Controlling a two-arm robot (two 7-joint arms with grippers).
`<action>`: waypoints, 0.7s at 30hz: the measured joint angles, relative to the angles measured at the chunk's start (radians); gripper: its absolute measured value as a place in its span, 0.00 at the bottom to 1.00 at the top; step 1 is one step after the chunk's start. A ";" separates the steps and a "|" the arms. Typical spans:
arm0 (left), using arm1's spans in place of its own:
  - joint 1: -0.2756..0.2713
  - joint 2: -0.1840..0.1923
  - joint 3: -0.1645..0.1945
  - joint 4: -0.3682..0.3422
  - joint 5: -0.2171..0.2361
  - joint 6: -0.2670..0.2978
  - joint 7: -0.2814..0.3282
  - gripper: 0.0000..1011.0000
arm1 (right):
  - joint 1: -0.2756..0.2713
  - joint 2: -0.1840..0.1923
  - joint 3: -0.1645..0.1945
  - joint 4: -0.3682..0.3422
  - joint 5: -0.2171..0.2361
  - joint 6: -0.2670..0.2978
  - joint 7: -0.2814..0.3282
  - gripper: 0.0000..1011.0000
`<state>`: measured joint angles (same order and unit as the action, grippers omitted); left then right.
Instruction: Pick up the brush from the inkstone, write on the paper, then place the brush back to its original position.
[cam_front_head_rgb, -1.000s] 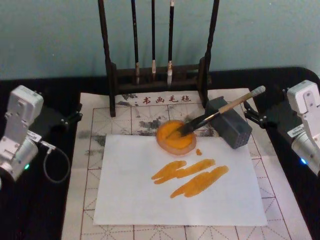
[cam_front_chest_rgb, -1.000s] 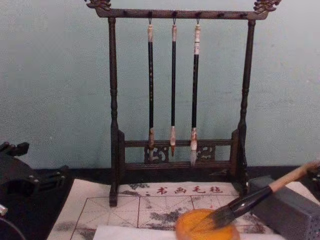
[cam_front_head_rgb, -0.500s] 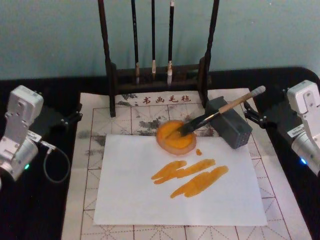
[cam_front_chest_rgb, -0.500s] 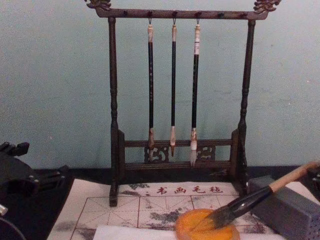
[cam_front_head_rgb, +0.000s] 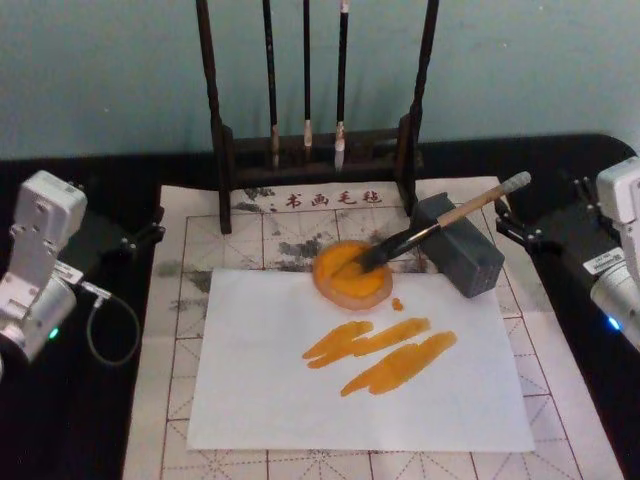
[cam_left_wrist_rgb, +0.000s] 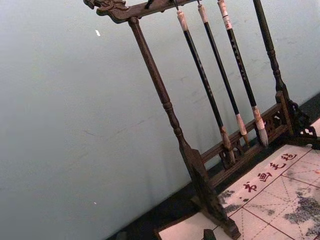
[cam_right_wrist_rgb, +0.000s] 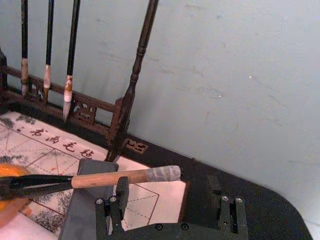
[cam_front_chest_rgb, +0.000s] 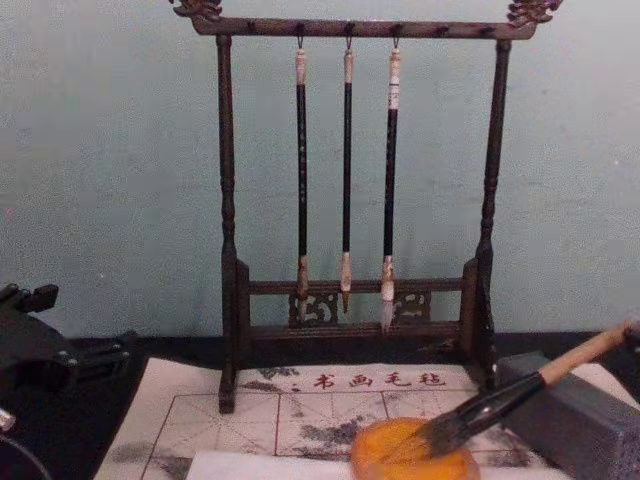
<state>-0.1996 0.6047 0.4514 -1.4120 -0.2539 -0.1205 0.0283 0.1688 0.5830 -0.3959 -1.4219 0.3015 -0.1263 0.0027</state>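
The brush (cam_front_head_rgb: 440, 222) lies free, its dark bristles in the orange inkstone (cam_front_head_rgb: 345, 288) and its pale handle propped on a grey block (cam_front_head_rgb: 470, 262). In the right wrist view the brush (cam_right_wrist_rgb: 115, 178) lies across that block just ahead of my right gripper (cam_right_wrist_rgb: 168, 186), whose fingers stand open and apart from the handle. The white paper (cam_front_head_rgb: 270, 390) lies in front of the inkstone and bears orange strokes (cam_front_head_rgb: 380, 355). My right gripper (cam_front_head_rgb: 510, 228) sits at the table's right side. At the left side my left gripper (cam_front_head_rgb: 148, 228) is open and holds nothing.
A dark wooden rack (cam_front_head_rgb: 315, 150) with three thin hanging brushes stands behind the inkstone. A beige mat with red grid lines (cam_front_head_rgb: 190, 260) lies under the paper. A grey cable (cam_front_head_rgb: 105, 325) loops beside my left arm on the black table.
My right arm has drawn back a little to the right, away from the brush's end cap. The brush, inkstone and left arm have not moved.
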 joint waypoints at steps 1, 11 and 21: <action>0.000 0.000 0.000 0.000 0.000 0.000 0.000 0.99 | -0.007 -0.002 0.010 -0.003 0.013 -0.002 0.007 0.99; 0.000 0.000 0.000 0.000 0.000 0.000 0.000 0.99 | -0.070 -0.026 0.092 -0.036 0.158 0.003 0.088 0.99; 0.000 0.000 0.000 0.000 0.000 0.000 0.000 0.99 | -0.091 -0.081 0.170 -0.029 0.358 0.077 0.212 0.99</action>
<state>-0.1996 0.6047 0.4514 -1.4120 -0.2539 -0.1205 0.0283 0.0779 0.5019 -0.2255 -1.4513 0.6596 -0.0491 0.2149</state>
